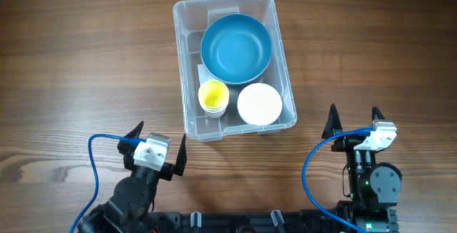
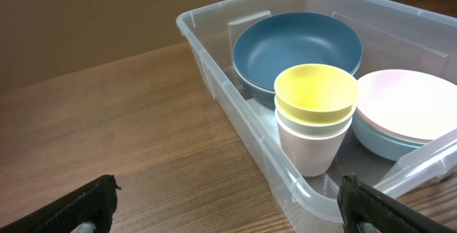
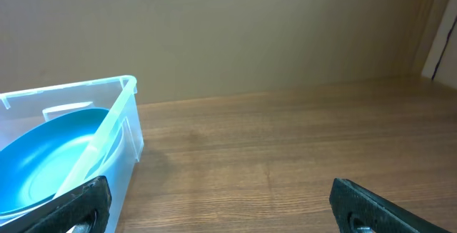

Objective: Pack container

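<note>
A clear container (image 1: 181,61) is seen upper centre of the overhead frame, holding a blue bowl (image 1: 235,47), a pale plate (image 1: 259,103) and a yellow cup (image 1: 213,96). With nothing loose outside it, packing is judged all but done, so the left gripper (image 1: 161,141) and right gripper (image 1: 353,111), spread open and empty at the bottom edge, are best kept clear of its rim. Only in the left wrist view is the yellow cup shown nested in paler cups (image 2: 314,144), the pale plate stacked on a light blue plate (image 2: 378,141).

Container (image 1: 184,68) packed w/ bowls (image 1: 235,47), cups (image 1: 213,97).
</note>
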Tool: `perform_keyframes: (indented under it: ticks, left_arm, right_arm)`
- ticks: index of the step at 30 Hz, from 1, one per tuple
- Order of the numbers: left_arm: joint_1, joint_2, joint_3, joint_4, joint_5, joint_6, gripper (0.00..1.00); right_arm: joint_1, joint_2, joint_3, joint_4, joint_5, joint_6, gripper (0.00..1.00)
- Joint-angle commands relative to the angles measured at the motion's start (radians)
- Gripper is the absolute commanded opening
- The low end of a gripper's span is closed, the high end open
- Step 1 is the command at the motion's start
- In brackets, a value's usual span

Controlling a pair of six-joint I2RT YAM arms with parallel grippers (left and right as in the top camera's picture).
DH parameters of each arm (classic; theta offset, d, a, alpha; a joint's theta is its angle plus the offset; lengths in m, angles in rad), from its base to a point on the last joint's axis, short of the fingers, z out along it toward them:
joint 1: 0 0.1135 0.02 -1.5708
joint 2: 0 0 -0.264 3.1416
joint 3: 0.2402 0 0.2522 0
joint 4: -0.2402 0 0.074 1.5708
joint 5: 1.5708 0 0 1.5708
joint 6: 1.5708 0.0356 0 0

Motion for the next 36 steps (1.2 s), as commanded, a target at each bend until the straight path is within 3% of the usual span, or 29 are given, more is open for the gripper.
perform_keyframes:
  ticks: [1,7,11,12,18,24,29,36]
  left_arm:
    - [-0.003,-0.008,0.000,0.002,-0.003,0.014,1.00]
    - [-0.004,-0.008,0.000,-0.027,0.025,0.003,1.00]
    - [0.014,-0.008,0.000,0.032,0.197,0.004,1.00]
    - [0.039,-0.008,0.000,0.122,0.275,0.004,1.00]
    - [0.177,-0.008,0.000,0.318,0.599,0.004,1.00]
    - [0.356,-0.009,-0.011,0.341,0.886,0.004,1.00]
    - [0.466,-0.059,-0.092,0.347,0.971,0.004,1.00]
    - [0.472,-0.090,-0.168,0.413,0.967,0.008,1.00]
  right_arm:
    - [-0.007,-0.002,-0.005,0.003,-0.013,-0.018,1.00]
    - [-0.007,-0.002,-0.005,0.003,-0.013,-0.018,1.00]
    - [-0.007,-0.002,-0.005,0.003,-0.013,-0.018,1.00]
    - [-0.007,-0.001,-0.005,0.003,-0.013,-0.018,1.00]
    - [-0.007,-0.002,-0.005,0.003,-0.013,-0.017,1.00]
    - [-0.007,-0.002,-0.005,0.003,-0.013,-0.017,1.00]
    - [-0.007,-0.001,-0.005,0.003,-0.013,-0.018,1.00]
    - [-0.007,-0.001,-0.005,0.003,-0.013,-0.018,1.00]
